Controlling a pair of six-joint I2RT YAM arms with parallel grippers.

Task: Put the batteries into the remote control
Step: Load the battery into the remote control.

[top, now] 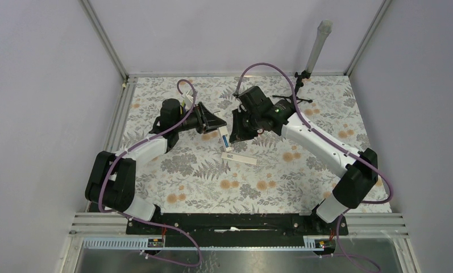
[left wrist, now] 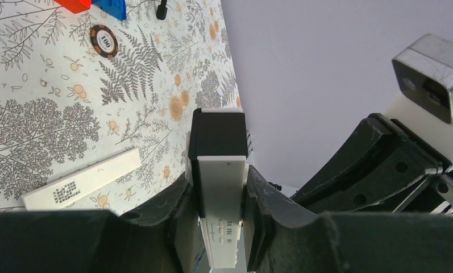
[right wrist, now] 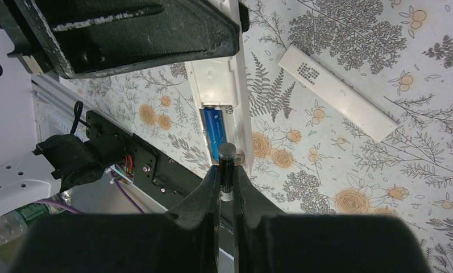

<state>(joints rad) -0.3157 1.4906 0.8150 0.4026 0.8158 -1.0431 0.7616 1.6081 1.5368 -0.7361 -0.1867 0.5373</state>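
Note:
The remote control, a white bar with a dark end, is clamped between my left gripper fingers and held above the table. In the right wrist view its open recess faces up with one blue battery lying in it. My right gripper is shut on a second battery, whose dark end sits at the near end of the recess beside the first. In the top view the left gripper and the right gripper meet at the remote.
A flat white strip with a dark mark lies on the floral table just in front of the grippers; it also shows in the left wrist view and the right wrist view. A poker chip, a red block and a blue piece lie further off.

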